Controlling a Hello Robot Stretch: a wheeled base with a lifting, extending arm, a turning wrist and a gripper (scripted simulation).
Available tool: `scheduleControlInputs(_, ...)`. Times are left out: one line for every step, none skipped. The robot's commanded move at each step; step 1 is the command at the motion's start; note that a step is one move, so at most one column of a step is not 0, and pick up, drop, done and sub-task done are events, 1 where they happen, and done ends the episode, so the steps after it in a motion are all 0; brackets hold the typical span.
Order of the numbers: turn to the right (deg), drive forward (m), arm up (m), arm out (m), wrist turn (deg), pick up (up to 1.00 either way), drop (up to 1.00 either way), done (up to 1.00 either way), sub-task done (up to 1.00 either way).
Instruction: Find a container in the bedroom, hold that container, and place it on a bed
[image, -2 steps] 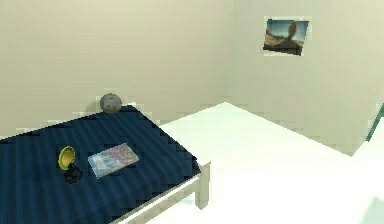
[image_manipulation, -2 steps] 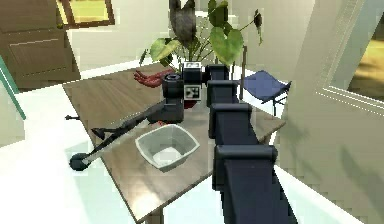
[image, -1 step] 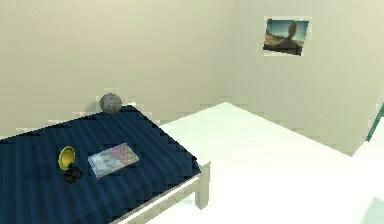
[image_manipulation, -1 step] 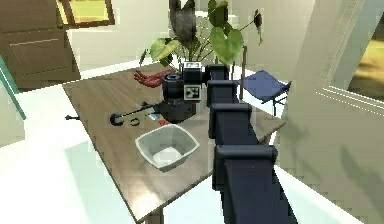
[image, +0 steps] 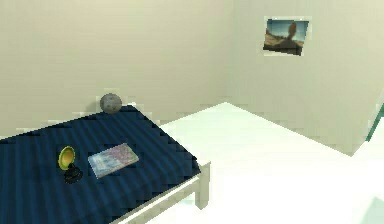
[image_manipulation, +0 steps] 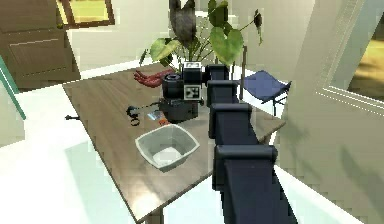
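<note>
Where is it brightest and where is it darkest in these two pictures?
Forward view: the pale floor is brightest, the dark blue striped bed cover darkest. Arm side view: daylight glows through the wood-framed window at the top left; the brown wooden table is softly lit, and the dark square arm bar is darkest.

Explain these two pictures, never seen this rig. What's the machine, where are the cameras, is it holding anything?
It's a simulated wheeled robot with one extending arm. The forward view looks ahead from the robot: a bed with a dark blue cover, carrying a grey ball, a yellow round object and a flat book-like item. The arm side view looks out along the arm over a wooden table. The end effector sits near a pale square container standing on the table, so I cannot tell whether it holds anything.
</note>
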Motion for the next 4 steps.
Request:
scheduleControlInputs(0.0, 0.0, -0.24, 0.0, 0.0, 0.0, 0.0, 0.0, 0.0)
scheduleControlInputs(0.0, 0.0, 0.0, 0.0, 0.0, 1.0, 0.0, 0.0, 0.0)
scheduleControlInputs(0.0, 0.0, 0.1, 0.0, 0.0, 0.0, 0.0, 0.0, 0.0)
scheduleControlInputs(0.0, 0.0, 0.14, 0.0, 0.0, 0.0, 0.0, 0.0, 0.0)
